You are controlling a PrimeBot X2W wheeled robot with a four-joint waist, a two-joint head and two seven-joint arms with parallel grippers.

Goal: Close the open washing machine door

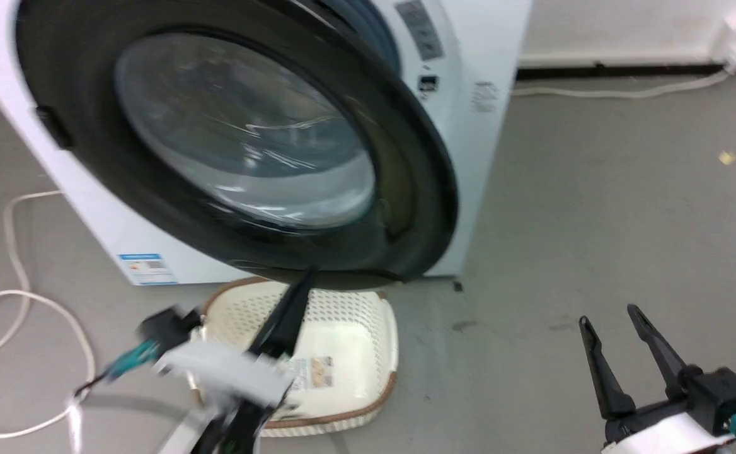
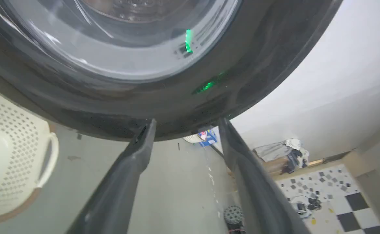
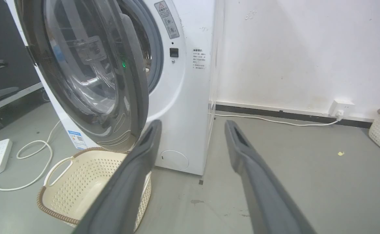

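nearest to the robot, the right gripper (image 1: pixel 609 315) hovers over the grey floor (image 1: pixel 595 221) with its fingers spread apart and nothing between them. the left gripper (image 2: pixel 187 123) also has its fingers apart and holds nothing; their tips are at the lower black rim of the washing machine door (image 1: pixel 248 126), above a cream perforated basket (image 1: pixel 355 353) on the floor. the door stands partly open, swung out from the front of the white washing machine (image 1: pixel 469 139), and further back a white cable (image 1: pixel 620 93) runs along the wall.
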